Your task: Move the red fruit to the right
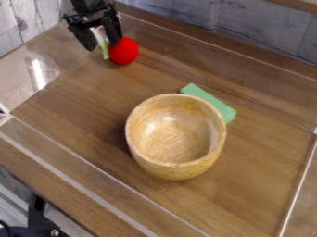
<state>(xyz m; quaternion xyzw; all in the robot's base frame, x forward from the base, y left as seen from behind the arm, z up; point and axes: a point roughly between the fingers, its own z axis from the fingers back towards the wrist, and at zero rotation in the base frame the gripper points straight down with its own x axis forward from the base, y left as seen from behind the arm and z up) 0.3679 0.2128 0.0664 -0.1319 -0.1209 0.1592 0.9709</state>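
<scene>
The claw [95, 39] hangs over the far left corner of the worktop, its two dark fingers [82, 36] pointing down and spread apart, so it stands open with nothing between them. A thin green-tipped part shows at the lower end of the right-hand finger, too small to make out.

Just beside that finger, toward the right, the red fruit [122, 52] sits on the wood near the far edge of the worktop. It is small, round and matte. It lies outside the gap of the fingers, not within it; whether the nearest finger touches its skin cannot be told at this size.

Well apart from the fruit, toward the middle of the worktop, stands a wooden bowl [176, 136], upright, wide and pale inside, with nothing in it. Behind its far right rim a flat green block [214, 101] lies on the surface, partly hidden by the bowl's wall and close against it.

The worktop [74, 111] is brown wood-grain with a raised clear rim running along its left and near edges, and a bright glare lies on the left side near the claw.
</scene>
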